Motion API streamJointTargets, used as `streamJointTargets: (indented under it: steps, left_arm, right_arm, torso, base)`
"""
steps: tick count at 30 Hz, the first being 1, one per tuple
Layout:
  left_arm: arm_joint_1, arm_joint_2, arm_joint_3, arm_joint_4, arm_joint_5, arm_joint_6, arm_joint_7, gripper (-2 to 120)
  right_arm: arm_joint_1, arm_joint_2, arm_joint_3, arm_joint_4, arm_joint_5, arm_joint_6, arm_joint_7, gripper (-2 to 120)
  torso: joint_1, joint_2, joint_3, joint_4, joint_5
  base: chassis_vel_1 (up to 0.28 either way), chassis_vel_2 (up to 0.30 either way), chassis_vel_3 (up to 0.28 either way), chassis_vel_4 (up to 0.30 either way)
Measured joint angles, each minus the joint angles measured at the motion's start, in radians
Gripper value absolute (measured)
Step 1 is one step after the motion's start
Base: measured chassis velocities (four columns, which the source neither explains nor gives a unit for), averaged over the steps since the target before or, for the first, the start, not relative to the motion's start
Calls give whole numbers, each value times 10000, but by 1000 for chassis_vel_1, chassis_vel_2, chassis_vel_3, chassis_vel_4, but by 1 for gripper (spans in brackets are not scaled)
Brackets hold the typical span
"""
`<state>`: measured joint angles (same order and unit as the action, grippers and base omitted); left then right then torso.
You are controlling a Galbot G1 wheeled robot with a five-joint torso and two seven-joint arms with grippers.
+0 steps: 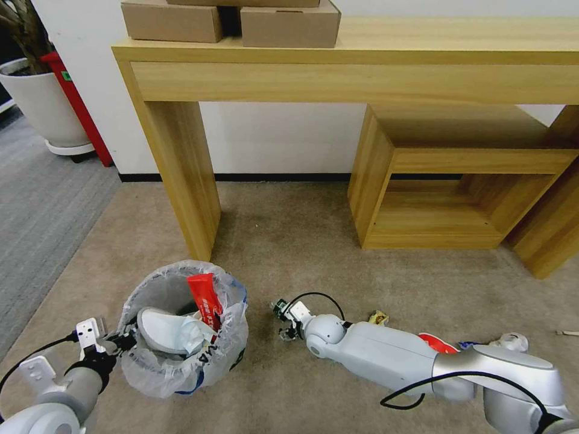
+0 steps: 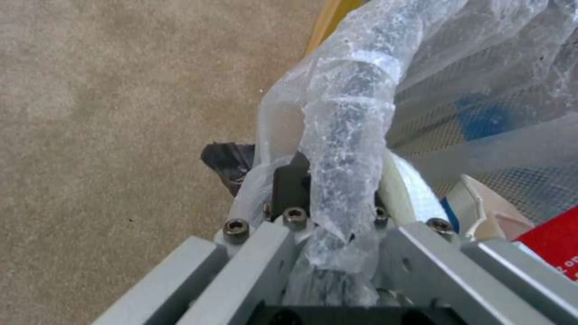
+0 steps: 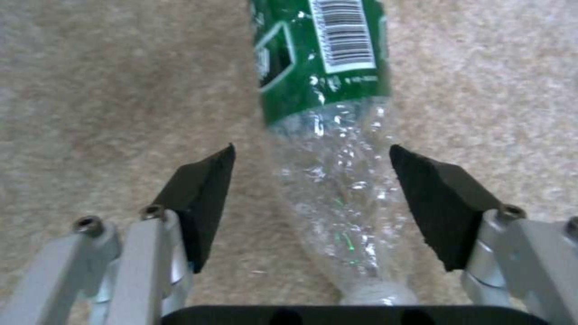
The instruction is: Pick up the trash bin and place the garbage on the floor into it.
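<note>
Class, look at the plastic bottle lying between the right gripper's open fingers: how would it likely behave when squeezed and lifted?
The plastic bottle looks clear, crumpled and empty, so probably very light. Its thin wall would likely buckle under the fingers. Being round and smooth, it may slip or roll on the floor.

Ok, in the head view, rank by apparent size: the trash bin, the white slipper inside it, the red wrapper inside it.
1. trash bin, held by the left gripper
2. white slipper
3. red wrapper

The bin holds both, so nearness barely matters.
</note>
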<state>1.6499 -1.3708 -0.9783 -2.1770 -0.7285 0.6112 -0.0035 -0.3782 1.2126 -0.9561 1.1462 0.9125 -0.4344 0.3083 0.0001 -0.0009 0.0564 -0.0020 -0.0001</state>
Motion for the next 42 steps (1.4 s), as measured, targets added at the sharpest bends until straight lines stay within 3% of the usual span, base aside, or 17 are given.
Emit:
streamJointTargets:
  steps: [5,11,13,18,21,26,32,35,36,39,42]
  left_arm:
    - [-83,-50,82,156,91,-35,51,1]
    - [-126,-74,158,231,142,-48,81,1]
    - [-129,-63,158,236,142,-49,82,1]
    - [-137,-50,150,236,134,-53,82,1]
    - [-136,-47,147,240,131,-78,84,1]
    - [-158,-48,144,304,131,-99,89,1]
    - [-272,-4,157,406,127,-92,85,1]
    - [-291,33,154,452,122,-72,69,1]
    - [-291,33,154,452,122,-72,69,1]
    - [-323,52,164,454,115,-29,29,1]
    - [-337,59,180,431,110,6,0,1]
  right_arm:
    - [53,-88,40,-201,-134,197,14,69]
    - [65,10,25,-654,-311,398,-49,57]
    - [65,66,21,-794,-355,467,-79,45]
    - [71,110,-29,-946,-433,584,-116,37]
    - [72,151,-63,-1034,-487,706,-136,25]
    - [42,50,-54,-991,-461,996,-127,18]
    - [-95,-1146,732,501,-114,1989,-412,17]
    - [-139,-2188,1487,2299,70,2800,-814,17]
    - [-139,-2188,1487,2299,70,2800,-814,17]
    - [-131,-2901,2048,4072,65,3456,-1250,17]
    - [-47,-3223,2302,5077,29,3748,-1492,17]
  torso:
    - [0,0,0,-1,0]
    - [0,0,0,-2,0]
    - [0,0,0,0,1]
    - [1,1,0,-1,1]
    - [-1,0,0,-1,1]
    - [-1,0,0,0,2]
    - [0,0,1,0,3]
    - [0,0,0,-2,3]
    - [0,0,0,-2,3]
    - [0,0,0,-2,3]
    - [-1,0,0,-1,2]
  base:
    - [0,0,0,0]
    - [0,0,0,0]
    - [0,0,0,0]
    - [0,0,0,0]
    - [0,0,0,0]
    - [0,0,0,0]
    - [0,0,0,0]
    - [0,0,0,0]
    - [0,0,0,0]
    - [0,0,0,0]
    - [0,0,0,0]
